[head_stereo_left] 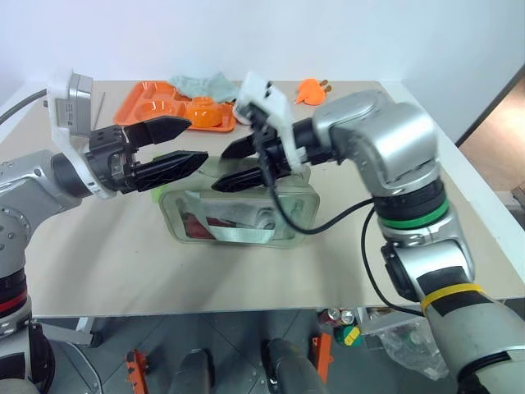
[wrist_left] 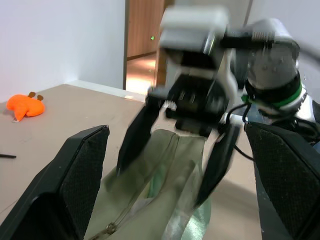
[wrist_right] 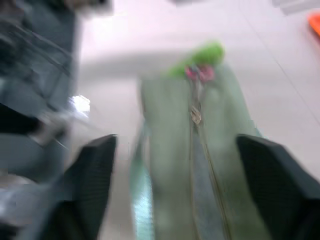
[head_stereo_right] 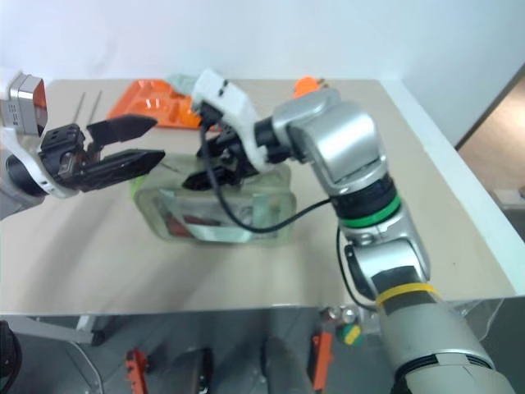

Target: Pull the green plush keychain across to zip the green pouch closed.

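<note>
Our right claw (head_stereo_left: 238,164) hangs with fingers apart above the green pouch (head_stereo_left: 238,215) on the table (head_stereo_left: 123,263). The green plush keychain (wrist_right: 202,56) lies at the zipper's far end, straight ahead along it; our left claw (head_stereo_left: 176,146) also gapes, empty.

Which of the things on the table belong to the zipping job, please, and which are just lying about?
For the job:
pouch
keychain
left gripper, open
right gripper, open

Lying about:
orange tray
orange bowl
orange plush
pale cloth
</note>
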Robot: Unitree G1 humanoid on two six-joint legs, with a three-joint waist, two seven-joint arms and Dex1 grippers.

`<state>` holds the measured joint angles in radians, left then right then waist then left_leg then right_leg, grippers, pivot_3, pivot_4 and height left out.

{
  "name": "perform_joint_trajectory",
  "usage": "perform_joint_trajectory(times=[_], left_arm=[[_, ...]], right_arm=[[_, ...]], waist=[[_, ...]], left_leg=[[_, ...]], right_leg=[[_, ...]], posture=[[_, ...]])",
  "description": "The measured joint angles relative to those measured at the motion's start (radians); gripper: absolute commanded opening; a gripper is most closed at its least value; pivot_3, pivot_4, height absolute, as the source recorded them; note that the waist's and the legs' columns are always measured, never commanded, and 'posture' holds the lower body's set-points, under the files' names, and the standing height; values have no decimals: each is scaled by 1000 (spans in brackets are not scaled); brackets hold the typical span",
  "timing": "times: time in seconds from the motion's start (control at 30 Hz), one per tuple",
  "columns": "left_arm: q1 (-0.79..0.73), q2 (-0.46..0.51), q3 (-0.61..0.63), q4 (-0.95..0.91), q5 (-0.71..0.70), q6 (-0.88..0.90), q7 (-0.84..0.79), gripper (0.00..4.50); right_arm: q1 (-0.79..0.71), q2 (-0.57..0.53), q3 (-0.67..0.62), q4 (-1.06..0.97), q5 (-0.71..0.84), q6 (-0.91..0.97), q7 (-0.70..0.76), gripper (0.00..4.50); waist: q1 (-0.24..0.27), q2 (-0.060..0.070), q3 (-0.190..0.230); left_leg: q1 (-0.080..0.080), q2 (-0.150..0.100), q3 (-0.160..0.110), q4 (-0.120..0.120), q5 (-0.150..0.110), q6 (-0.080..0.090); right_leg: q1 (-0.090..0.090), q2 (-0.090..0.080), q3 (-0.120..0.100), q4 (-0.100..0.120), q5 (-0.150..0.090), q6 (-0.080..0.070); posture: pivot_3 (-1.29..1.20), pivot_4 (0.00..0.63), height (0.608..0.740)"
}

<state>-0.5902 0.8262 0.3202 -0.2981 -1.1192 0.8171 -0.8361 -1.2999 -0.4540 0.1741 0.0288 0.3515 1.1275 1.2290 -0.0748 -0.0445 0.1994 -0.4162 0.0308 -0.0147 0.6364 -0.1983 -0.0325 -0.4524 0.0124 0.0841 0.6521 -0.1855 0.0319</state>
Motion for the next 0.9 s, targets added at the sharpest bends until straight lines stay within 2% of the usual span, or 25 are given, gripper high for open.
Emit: perform_joint_trajectory(times=[0.1, 0.17, 0.23, 0.3, 0.4, 0.5, 0.77, 0.9], left_arm=[[1, 4, 0, 2, -1, 11, -4, 4500], [2, 13, -1, 2, -1, 17, -14, 4500], [2, 19, -4, -1, -2, 22, -30, 4500], [4, 29, -6, -6, -2, 30, -46, 4500], [0, 55, -10, -7, -1, 42, -75, 4500], [-15, 54, -26, -7, 1, 42, -90, 4500], [-45, 46, -81, 15, 24, 41, -119, 4500], [-50, 42, -90, 36, 44, 41, -132, 4500]], right_arm=[[19, -66, -121, 13, 68, -130, 56, 4472], [109, -116, -214, -5, 74, -304, 51, 4472], [213, -143, -232, -33, 79, -377, 56, 4472], [292, -181, -230, -47, 87, -387, 72, 4472], [446, -314, -232, -119, 113, -398, 124, 4472], [493, -354, -261, -179, 135, -415, 116, 4472], [587, -366, -249, -217, 134, -442, 31, 4472], [629, -354, -180, -230, 110, -484, 5, 4472]], waist=[[1, 0, 0], [0, -1, -1], [-1, -1, -1], [-1, -1, 0], [0, 1, 1], [-5, 2, 1], [-5, 2, 1], [-4, 2, 1]], left_leg=[[-1, 0, -2, 0, 0, 0], [-1, 0, -2, 0, 0, 0], [-1, 0, -2, -1, 0, 0], [-1, 0, -2, -1, 0, 0], [-1, 0, -3, 0, 0, 0], [1, 0, -2, 0, 0, 0], [9, 0, -1, 1, 0, 0], [9, 0, -2, 1, 0, 0]], right_leg=[[1, 0, -1, -2, 0, 0], [2, 0, -2, -3, 0, 0], [1, 0, -2, -3, 0, 0], [1, 0, -2, -2, 0, 0], [0, 0, -2, -2, -1, 0], [1, 1, -2, -1, 0, -1], [10, 0, -1, -2, -2, -5], [10, 0, -1, -2, -2, -5]], posture=[[0, 150, 740], [0, 150, 740], [0, 150, 740], [0, 150, 740], [0, 150, 740], [0, 150, 740], [0, 150, 740], [0, 150, 740]])
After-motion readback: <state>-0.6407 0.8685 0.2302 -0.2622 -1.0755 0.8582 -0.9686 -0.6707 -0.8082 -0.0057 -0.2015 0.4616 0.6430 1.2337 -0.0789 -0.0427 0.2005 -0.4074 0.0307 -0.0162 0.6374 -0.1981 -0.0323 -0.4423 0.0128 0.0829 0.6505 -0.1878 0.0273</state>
